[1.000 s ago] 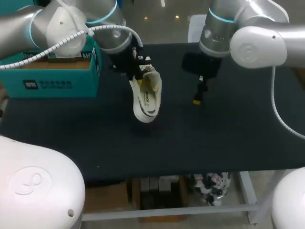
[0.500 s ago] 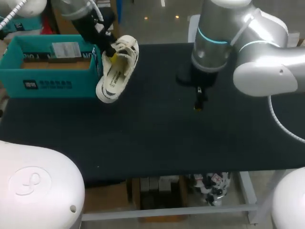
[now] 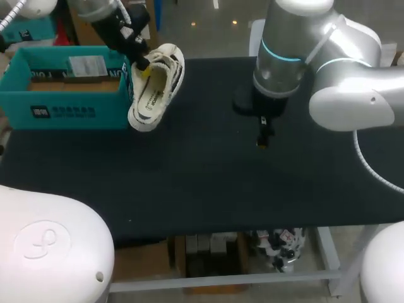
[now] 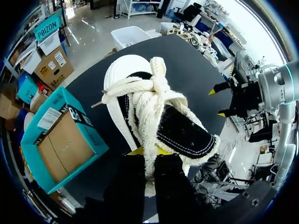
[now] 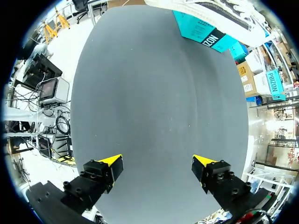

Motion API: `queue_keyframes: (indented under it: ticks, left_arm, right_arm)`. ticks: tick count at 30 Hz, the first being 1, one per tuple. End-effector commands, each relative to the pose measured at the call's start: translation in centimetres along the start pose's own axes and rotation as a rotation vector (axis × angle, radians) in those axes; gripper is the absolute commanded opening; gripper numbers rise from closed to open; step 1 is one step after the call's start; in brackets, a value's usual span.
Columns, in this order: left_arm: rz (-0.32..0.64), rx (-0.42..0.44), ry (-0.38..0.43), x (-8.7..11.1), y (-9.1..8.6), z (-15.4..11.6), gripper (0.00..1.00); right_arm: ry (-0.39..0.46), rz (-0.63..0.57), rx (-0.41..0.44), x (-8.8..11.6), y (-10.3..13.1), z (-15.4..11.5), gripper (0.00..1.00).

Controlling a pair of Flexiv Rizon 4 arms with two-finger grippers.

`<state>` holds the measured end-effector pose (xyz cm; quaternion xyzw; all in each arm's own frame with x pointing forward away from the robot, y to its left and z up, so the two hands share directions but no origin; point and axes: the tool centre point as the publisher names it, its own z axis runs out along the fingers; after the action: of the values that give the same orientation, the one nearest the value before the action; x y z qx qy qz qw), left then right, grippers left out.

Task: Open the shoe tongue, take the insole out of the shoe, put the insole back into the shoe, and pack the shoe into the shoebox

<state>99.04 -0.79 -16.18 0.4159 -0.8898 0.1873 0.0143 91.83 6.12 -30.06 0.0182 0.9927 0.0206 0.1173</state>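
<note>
Pinching the rim of the cream sneaker (image 3: 154,88) in my left gripper (image 3: 144,68), I hold it aloft just beside the end wall of the teal shoebox (image 3: 63,115), where its hanging heel could catch and twist free; my right gripper (image 3: 262,134) hangs wide open, empty.

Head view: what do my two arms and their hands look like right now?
Both arms are rounded silver-grey casings; the right arm bears a glowing cyan ring and a thin grey cable. The left arm ends in a black wrist. The right hand is black, bolted blocks with wedge-shaped yellow tips; the left hand is black with yellow tips too.
</note>
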Motion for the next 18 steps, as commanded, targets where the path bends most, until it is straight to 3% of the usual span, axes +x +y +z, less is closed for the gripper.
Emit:
queue_keyframes:
  ticks: [1,2,4,5,9,13,18]
  left_arm:
    - [0.316,0.045,0.125,-3.7,1.2,-5.5,0.0]
    - [0.336,0.051,0.151,-5.0,1.4,-6.5,0.0]
    - [0.454,0.089,0.119,-7.0,1.9,-7.7,0.0]
    - [0.436,0.072,0.138,-8.2,1.9,-8.2,0.0]
    - [0.624,0.098,0.096,-11.2,2.6,-9.5,0.0]
    - [0.753,0.021,0.056,-14.1,3.0,-10.3,0.0]
    - [0.817,-0.049,0.036,-18.1,3.0,-10.8,0.0]
  right_arm:
    - [0.001,0.0,0.003,0.0,0.0,-0.1,1.0]
    - [0.001,0.0,0.003,0.0,0.0,-0.1,1.0]
    - [0.001,0.0,0.003,0.0,0.0,-0.1,1.0]
    - [0.001,0.0,0.003,0.0,0.0,-0.1,1.0]
    - [0.001,0.0,0.003,0.0,0.0,-0.1,1.0]
    - [0.001,0.0,0.003,0.0,0.0,-0.1,1.0]
    - [0.001,0.0,0.003,0.0,0.0,-0.1,1.0]
